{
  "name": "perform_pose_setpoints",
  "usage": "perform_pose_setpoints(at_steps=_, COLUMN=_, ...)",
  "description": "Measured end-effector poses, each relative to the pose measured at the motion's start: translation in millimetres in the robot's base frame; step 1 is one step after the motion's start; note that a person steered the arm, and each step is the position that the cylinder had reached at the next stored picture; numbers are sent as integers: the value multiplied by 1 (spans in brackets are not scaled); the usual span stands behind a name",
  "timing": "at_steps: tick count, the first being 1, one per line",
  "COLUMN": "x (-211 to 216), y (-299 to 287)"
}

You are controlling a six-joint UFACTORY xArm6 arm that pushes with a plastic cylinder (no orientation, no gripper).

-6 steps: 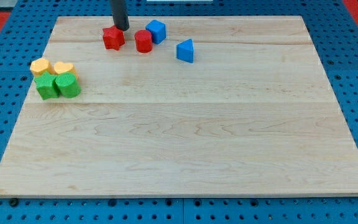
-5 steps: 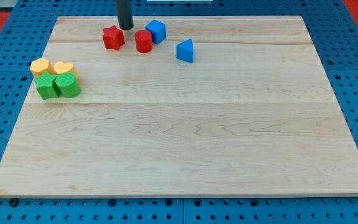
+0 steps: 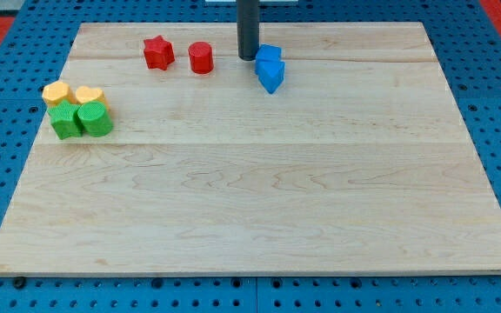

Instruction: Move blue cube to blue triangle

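No gripper on this rig, just my tip (image 3: 248, 57), sitting right at the left edge of the small blue cube (image 3: 270, 53). That cube's already touching the blue triangle block (image 3: 270, 76) just below it on the wooden worktop (image 3: 250, 191).

Near the wooden board's (image 3: 250, 217) 12 o'clock edge, my tip (image 3: 248, 57) stands just at 9 o'clock of the blue cube (image 3: 270, 54), which touches the blue triangle (image 3: 270, 75) at its 6 o'clock. The red cylinder (image 3: 201, 57) and red star (image 3: 157, 52) lie farther toward 9 o'clock.
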State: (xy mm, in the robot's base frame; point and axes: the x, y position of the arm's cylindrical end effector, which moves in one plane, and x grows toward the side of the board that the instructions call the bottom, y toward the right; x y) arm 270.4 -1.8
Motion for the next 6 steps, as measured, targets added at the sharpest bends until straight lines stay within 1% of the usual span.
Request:
perform_pose_setpoints(at_steps=2, x=-7, y=7)
perform_pose_setpoints(at_steps=4, x=-7, y=28)
perform_pose_setpoints(at_steps=6, x=-19, y=23)
